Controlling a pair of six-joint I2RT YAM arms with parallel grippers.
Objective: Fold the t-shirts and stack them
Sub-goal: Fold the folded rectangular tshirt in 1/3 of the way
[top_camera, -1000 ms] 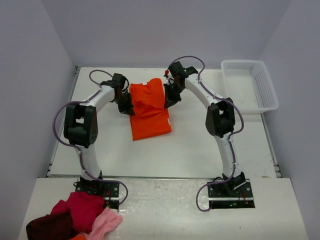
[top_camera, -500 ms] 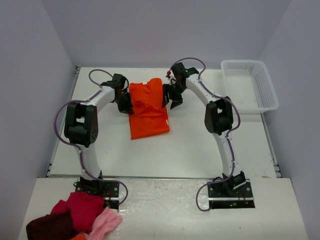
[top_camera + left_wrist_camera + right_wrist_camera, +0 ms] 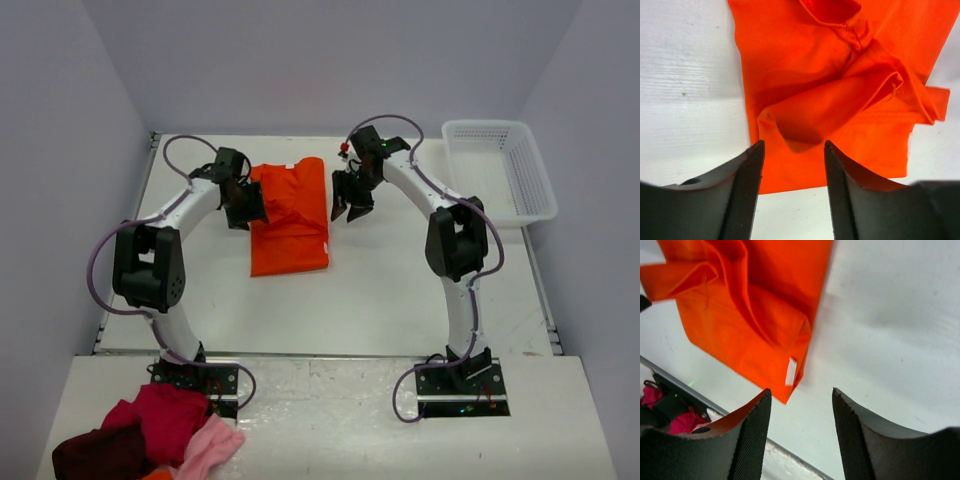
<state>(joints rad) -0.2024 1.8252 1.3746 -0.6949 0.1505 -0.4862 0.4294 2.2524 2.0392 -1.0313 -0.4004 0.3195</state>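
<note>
While both arms reach out over the far half of the table (image 3: 400, 290), one orange t-shirt (image 3: 290, 225) lies flat on it between them, its long side running from far to near. Its near part is a smooth rectangle. Its far part is bunched, with loose folds and a sleeve turned in over the body.

The left gripper (image 3: 247, 206) sits at the shirt's left edge, over that bunched part. From the left wrist, its jaws stand apart, and a raised ridge of cloth runs up toward the gap between them. Nothing is pinched, though whether the tips touch the cloth is hard to tell from this angle.

The right gripper (image 3: 350, 208) is just beside the shirt's right edge, over bare table and apart from the cloth. From the right wrist, its jaws are spread wide with nothing between them. A small white label (image 3: 790, 371) shows at a folded corner of the shirt, just ahead of one jaw.

A white basket (image 3: 500, 170) stands at the table's far right corner, well apart from the shirt. A pile of red and pink clothes (image 3: 150, 440) lies at the near left, beside the left arm's base.
</note>
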